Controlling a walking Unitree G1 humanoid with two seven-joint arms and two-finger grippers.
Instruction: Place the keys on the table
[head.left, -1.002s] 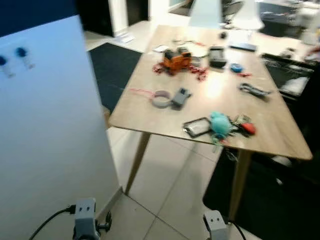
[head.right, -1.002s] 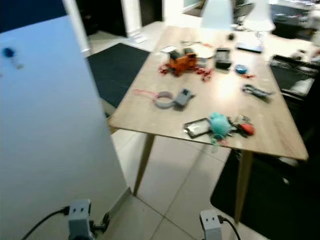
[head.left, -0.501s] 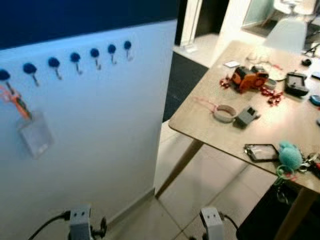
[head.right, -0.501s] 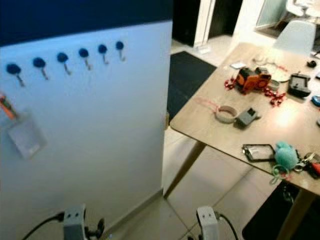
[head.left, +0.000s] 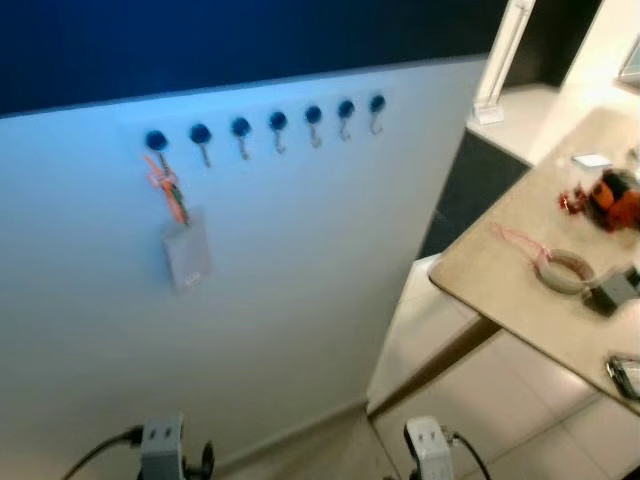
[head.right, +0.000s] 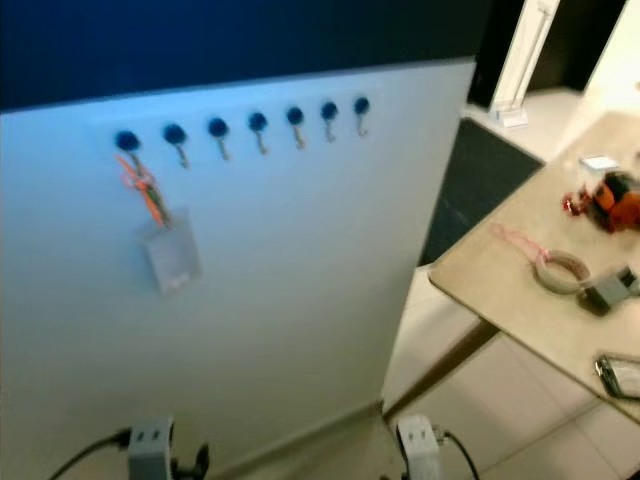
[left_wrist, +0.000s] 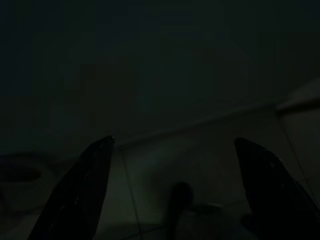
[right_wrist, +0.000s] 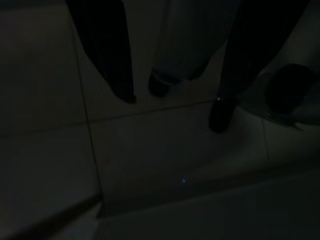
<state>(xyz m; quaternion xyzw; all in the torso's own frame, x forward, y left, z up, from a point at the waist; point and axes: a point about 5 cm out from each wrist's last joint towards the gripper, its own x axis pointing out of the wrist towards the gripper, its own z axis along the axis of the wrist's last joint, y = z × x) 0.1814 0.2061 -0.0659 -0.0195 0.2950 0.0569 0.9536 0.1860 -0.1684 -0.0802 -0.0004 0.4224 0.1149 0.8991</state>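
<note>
An orange lanyard (head.left: 165, 188) with a pale card holder (head.left: 187, 255) hangs from the leftmost blue hook (head.left: 155, 140) on the white wall panel (head.left: 300, 280). The picture is too blurred to tell whether keys hang with it. The wooden table (head.left: 500, 290) juts in from the right. Both arms hang low over the tiled floor. In the dark left wrist view, my left gripper (left_wrist: 173, 141) has its fingers spread wide with nothing between them. My right gripper (right_wrist: 172, 112) is likewise open above the tiles.
Several more blue hooks (head.left: 278, 122) run in a row along the wall. On the table lie a tape roll (head.left: 563, 270), a grey block (head.left: 612, 290) and an orange toy (head.left: 618, 200). A dark rug (head.left: 470, 185) lies beyond the table's corner.
The camera has swung left. The table has slid to the right edge of the picture, and the wall with the hooks and the lanyard now takes the middle.
</note>
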